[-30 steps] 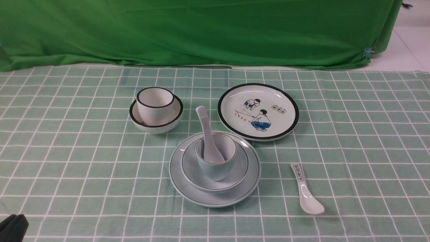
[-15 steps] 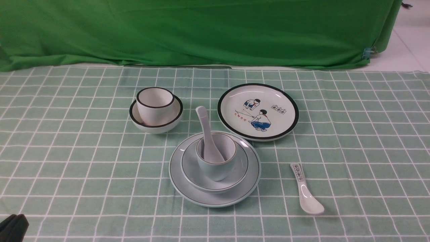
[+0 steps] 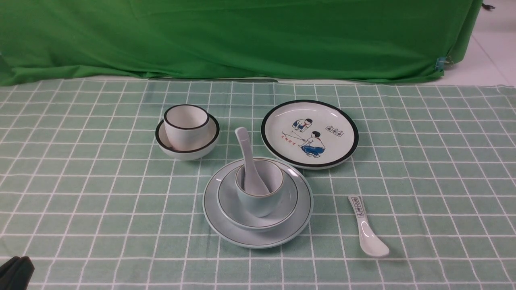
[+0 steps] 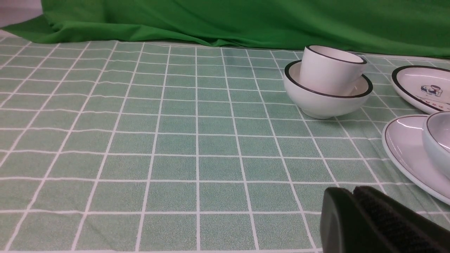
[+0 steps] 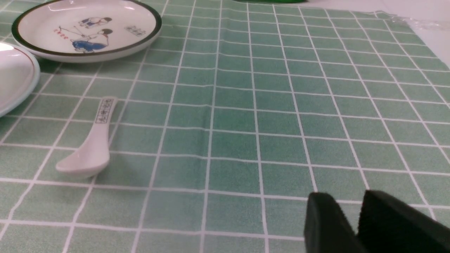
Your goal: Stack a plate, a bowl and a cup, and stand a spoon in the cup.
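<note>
The pale blue plate (image 3: 225,225) lies in the middle of the checked cloth, with the bowl (image 3: 229,201) on it. Inside the bowl stands the cup (image 3: 258,203), and the white spoon (image 3: 246,157) leans in it, handle up and toward the back. My left gripper (image 3: 16,272) sits shut and empty at the near left corner; in its wrist view the left gripper (image 4: 351,191) is well short of the plate (image 4: 404,147). My right gripper (image 5: 348,198) hovers over bare cloth, slightly open with nothing between its fingers.
A black-rimmed white bowl (image 3: 187,151) holding a white cup (image 3: 186,123) stands back left. The cartoon plate (image 3: 309,133) lies back right. A spoon with a printed handle (image 3: 367,229) lies right of the stack. A green drape hangs behind.
</note>
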